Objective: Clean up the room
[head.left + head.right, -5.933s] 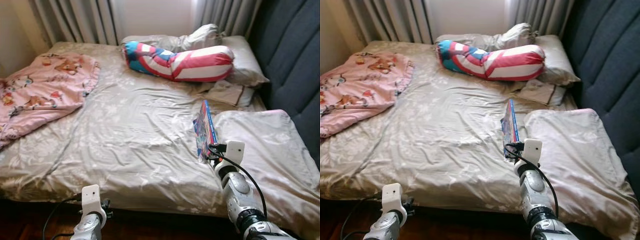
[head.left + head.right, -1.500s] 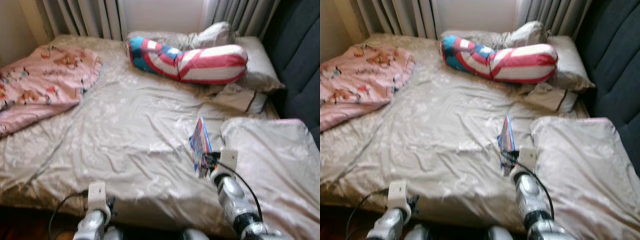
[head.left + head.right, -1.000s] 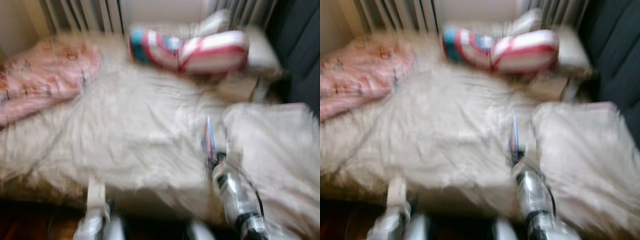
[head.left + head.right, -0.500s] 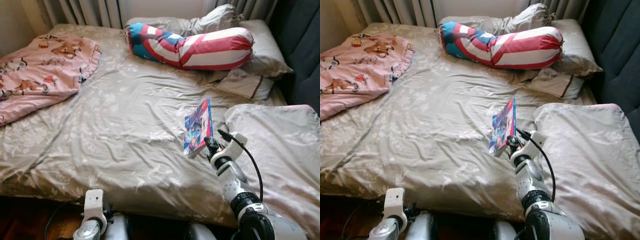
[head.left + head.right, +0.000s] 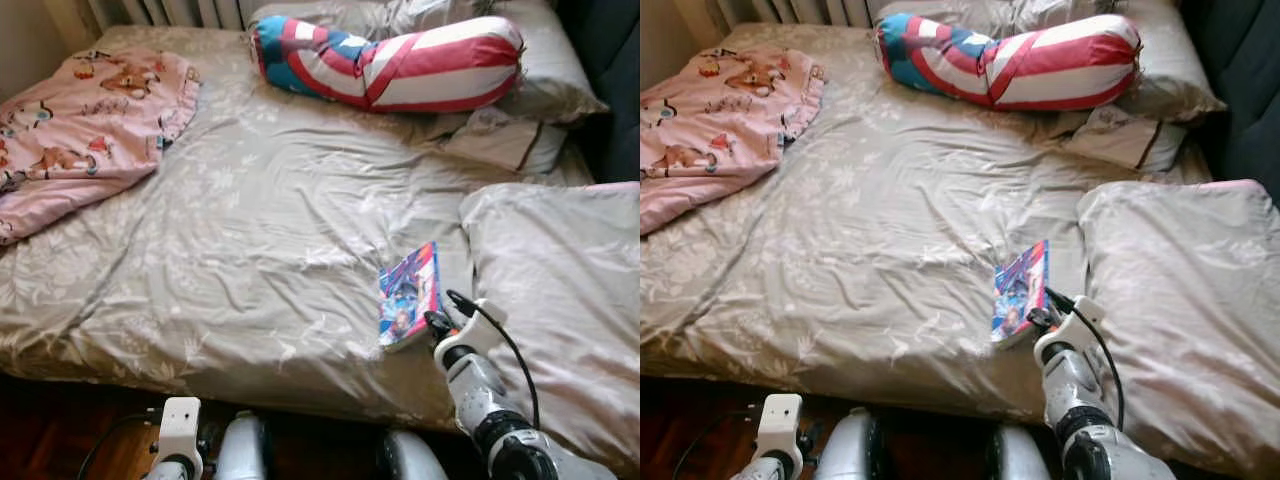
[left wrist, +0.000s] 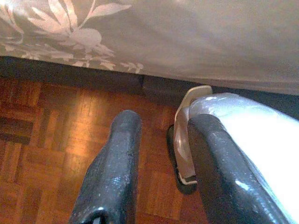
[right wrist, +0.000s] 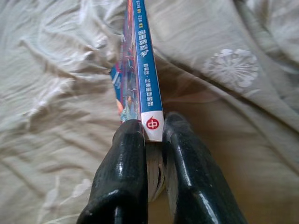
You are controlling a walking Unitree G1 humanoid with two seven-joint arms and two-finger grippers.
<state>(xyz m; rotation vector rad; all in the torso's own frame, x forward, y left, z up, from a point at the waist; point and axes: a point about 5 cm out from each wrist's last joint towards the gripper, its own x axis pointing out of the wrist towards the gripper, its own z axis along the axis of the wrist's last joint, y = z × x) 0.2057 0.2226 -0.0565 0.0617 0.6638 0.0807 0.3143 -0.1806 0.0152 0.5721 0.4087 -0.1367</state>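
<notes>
Comic book [image 5: 409, 297], thin and brightly covered, sits tilted over the grey floral bedsheet [image 5: 260, 230] near the front side edge of the bed, just beside the big pale pillow [image 5: 560, 290], and it is pinched by its lower end in the right gripper [image 7: 153, 135].

Going left to right: a pink cartoon blanket [image 5: 80, 130] lies rumpled at the far left corner. The left gripper [image 6: 161, 140] hangs low beside the mattress over the parquet floor [image 6: 56, 154], its fingers slightly apart and holding nothing. At the far side of the bed lies a red, white and blue striped bolster [image 5: 390, 62] against grey pillows. Further right come the comic book and the right gripper.

The step in hand looks like lowering the book to lay it down on the bed. To do it well, the squeeze should stay firm, since the fingers bite only a narrow strip at the spine end and a limp book could swing or slide out. Turning it flat before it meets the sheet would keep the free corner from dragging on the folds.

The head views show the cover art and the book's place on the bed, but not the contact. The right wrist view shows it: both black fingers pressed on either side of the blue spine, pages clamped between them. The left wrist view adds the floor and the mattress edge.
</notes>
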